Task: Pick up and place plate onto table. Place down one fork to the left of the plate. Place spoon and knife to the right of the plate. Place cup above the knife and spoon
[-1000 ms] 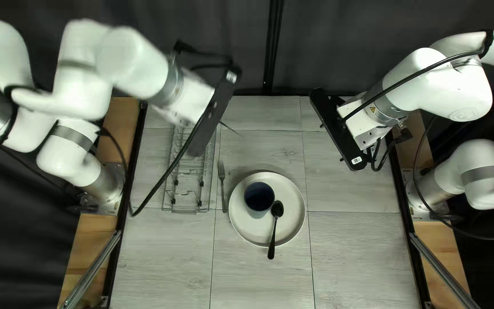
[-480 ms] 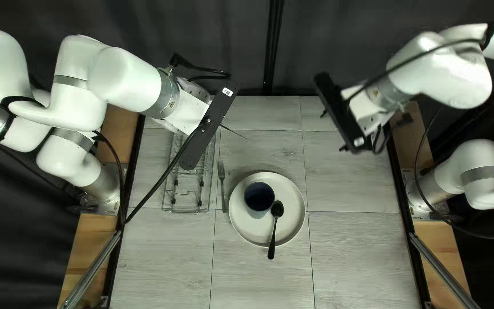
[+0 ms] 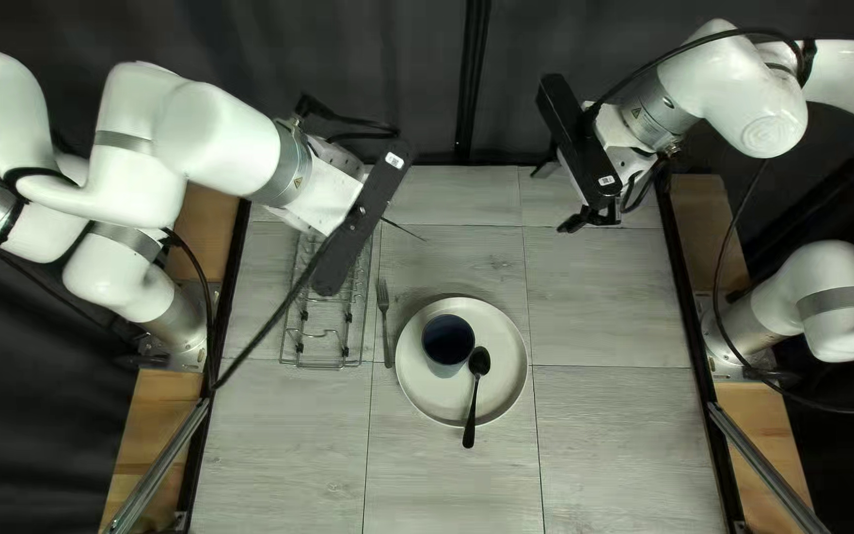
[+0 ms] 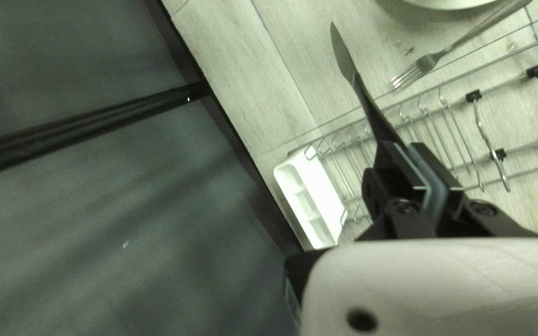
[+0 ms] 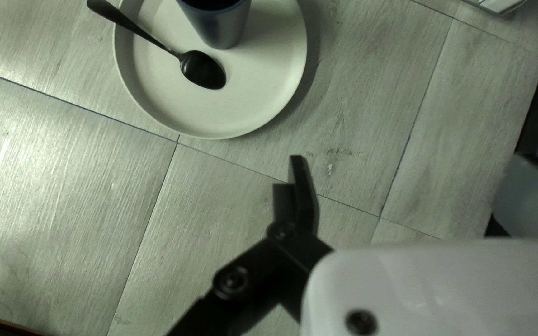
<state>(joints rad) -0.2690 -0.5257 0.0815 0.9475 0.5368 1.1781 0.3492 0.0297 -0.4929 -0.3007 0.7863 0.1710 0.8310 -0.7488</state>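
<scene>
Near the table's (image 3: 605,435) left edge, toward the far corner, a wire rack (image 3: 328,300); at its far end, a white caddy (image 4: 319,196) with compartments. Behind the far edge, a dark curtain (image 3: 565,49).

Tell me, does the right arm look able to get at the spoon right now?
Probably yes: the right gripper is open, and nothing lies over the spoon on the plate. The cup stands close to its bowl, but the handle sticks out past the rim.
</scene>
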